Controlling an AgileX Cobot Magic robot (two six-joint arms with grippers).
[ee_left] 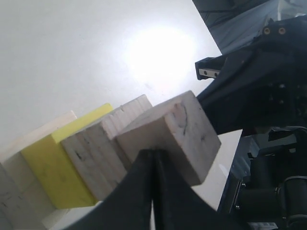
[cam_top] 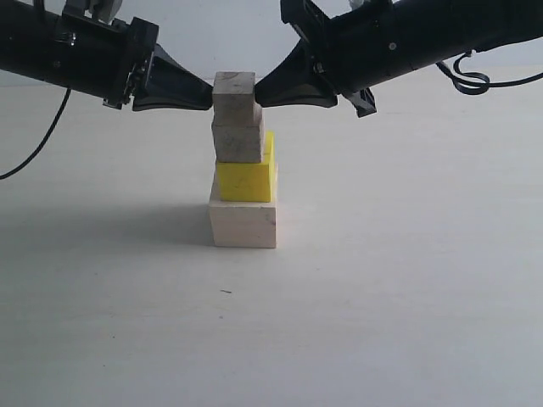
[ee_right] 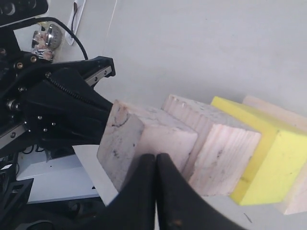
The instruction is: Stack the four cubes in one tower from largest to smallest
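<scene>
White tabletop [cam_top: 390,331] carries the tower [cam_top: 243,161] mid-scene, and we see all four cubes in one column. Large pale wooden cube [cam_top: 243,225] is the base. Yellow cube [cam_top: 245,180] sits on it, toward the base's right edge. Next is the larger small wooden cube [cam_top: 237,142], with the smallest cube [cam_top: 234,91] on top. Order looks correct to us. Left gripper [cam_top: 204,91] and right gripper [cam_top: 262,91] each have fingers pressed together, pinching nothing; their tips touch opposite faces of the smallest cube. We judge stacking done. What's left: square up the top cube if needed, then back both arms off without toppling it.
</scene>
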